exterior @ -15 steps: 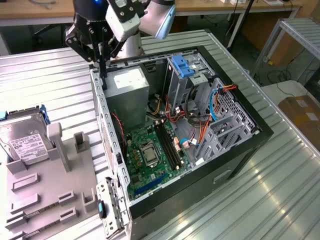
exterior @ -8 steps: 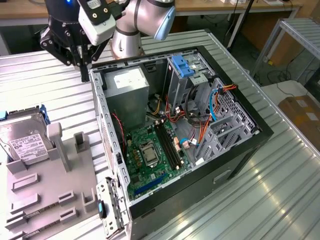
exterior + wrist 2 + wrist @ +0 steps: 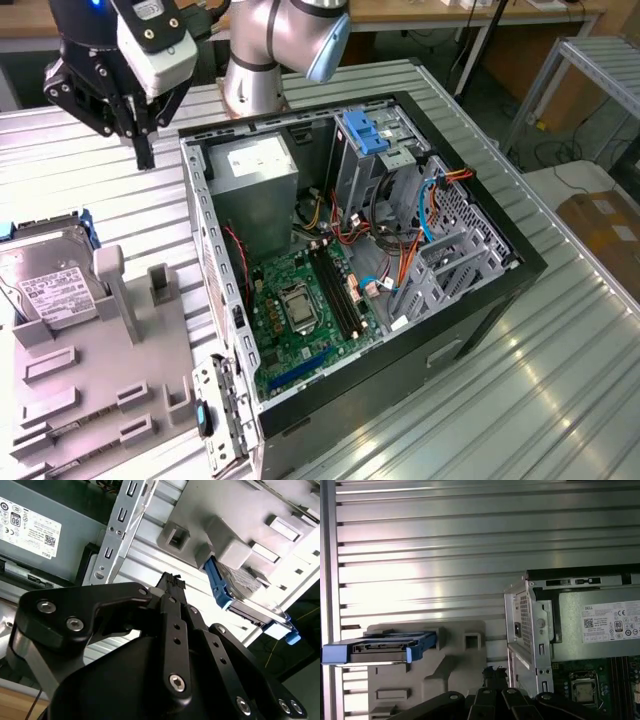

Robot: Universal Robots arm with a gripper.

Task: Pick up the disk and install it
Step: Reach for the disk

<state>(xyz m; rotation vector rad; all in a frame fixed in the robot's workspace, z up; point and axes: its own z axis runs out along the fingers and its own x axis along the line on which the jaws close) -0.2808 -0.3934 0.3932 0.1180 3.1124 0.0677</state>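
The disk [image 3: 42, 283] is a silver-grey drive with a white label and blue rails. It rests tilted in a grey holder [image 3: 95, 400] at the exterior view's left. In both wrist views it shows edge-on, its blue rail [image 3: 218, 583] and metal body [image 3: 382, 648] sticking out of the holder. My black gripper [image 3: 145, 152] hangs above the slatted table, beyond the holder and beside the far left corner of the computer case. Its fingers [image 3: 172, 584] are shut with nothing between them, and they also show in the first wrist view [image 3: 494, 672]. The gripper is well apart from the disk.
The open computer case [image 3: 505, 290] lies in the middle of the ribbed metal table [image 3: 560, 400], showing a motherboard [image 3: 300, 310], cables and a grey power supply [image 3: 255, 170]. A blue plastic bracket [image 3: 365, 130] sits at the drive bay. The case's metal edge [image 3: 117, 530] is close to the fingers.
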